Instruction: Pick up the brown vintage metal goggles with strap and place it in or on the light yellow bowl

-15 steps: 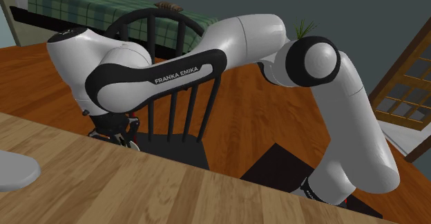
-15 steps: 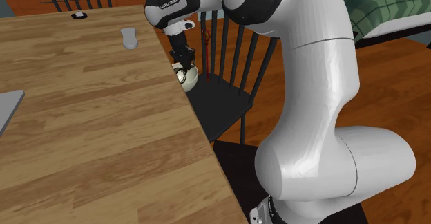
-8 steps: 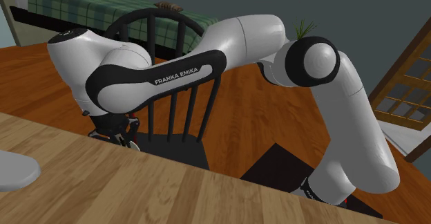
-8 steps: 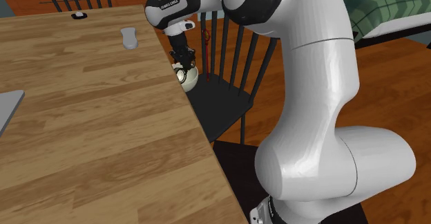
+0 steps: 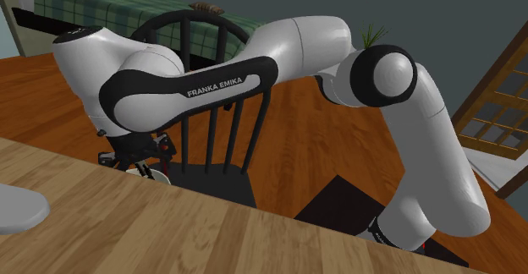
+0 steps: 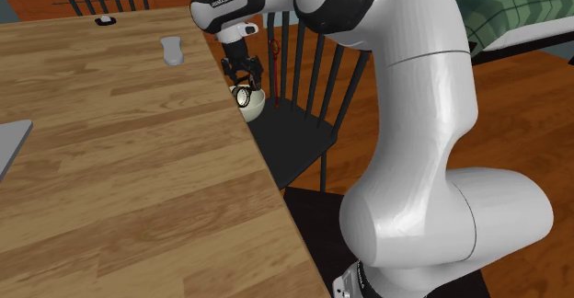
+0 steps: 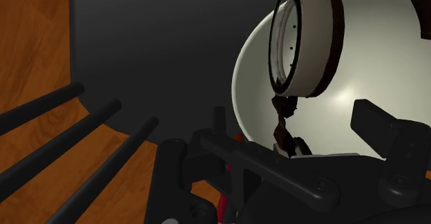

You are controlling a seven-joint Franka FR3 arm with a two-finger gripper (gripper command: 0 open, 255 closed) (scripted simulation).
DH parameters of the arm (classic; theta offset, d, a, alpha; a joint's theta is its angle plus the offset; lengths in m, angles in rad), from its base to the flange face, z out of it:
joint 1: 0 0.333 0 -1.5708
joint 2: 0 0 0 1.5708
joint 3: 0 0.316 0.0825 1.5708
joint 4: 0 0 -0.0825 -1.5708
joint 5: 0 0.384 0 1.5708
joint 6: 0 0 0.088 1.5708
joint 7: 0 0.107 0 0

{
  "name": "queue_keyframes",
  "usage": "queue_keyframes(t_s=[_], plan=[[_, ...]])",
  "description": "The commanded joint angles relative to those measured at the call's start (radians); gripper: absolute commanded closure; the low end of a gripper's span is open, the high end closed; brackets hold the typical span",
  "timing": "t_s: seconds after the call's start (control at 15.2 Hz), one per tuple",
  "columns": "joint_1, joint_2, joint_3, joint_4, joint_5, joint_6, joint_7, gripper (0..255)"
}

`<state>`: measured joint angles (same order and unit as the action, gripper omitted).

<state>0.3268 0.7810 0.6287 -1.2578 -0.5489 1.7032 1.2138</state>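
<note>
Looks like the drop is pretty much done. The brown-rimmed goggles (image 7: 304,43) are sitting inside the pale bowl (image 7: 359,70), with one round lens propped against the wall. The bowl isn't on the wooden table (image 6: 110,158). It's on the black chair's seat (image 6: 294,140), just beside the table edge.

The black gripper (image 6: 243,71) hovers right above the bowl. Its fingers are spread apart and nothing is clamped between them.

So the step in hand is probably the retreat, and the thing to watch is the twisted brown strap (image 7: 282,119). In the wrist view it trails from the lens toward the finger hardware. It's hard to tell whether it's touching a finger or just passing near one.

The clean way is likely to go straight up with the fingers kept wide. No sideways sweep until the tips are well above the rim. A snagged strap could drag the goggles back out or tip the bowl.

It's cramped too, with the chair's back spindles (image 7: 83,119) on one side and the table edge on the other.
</note>
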Motion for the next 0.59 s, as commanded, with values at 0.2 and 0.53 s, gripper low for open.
queue_keyframes(t_s=[0.2,0.53], plan=[[0.031,0.000,0.004,0.092,0.009,-0.083,-0.014,0],[0.032,0.000,0.004,0.092,0.009,-0.084,-0.014,0]])
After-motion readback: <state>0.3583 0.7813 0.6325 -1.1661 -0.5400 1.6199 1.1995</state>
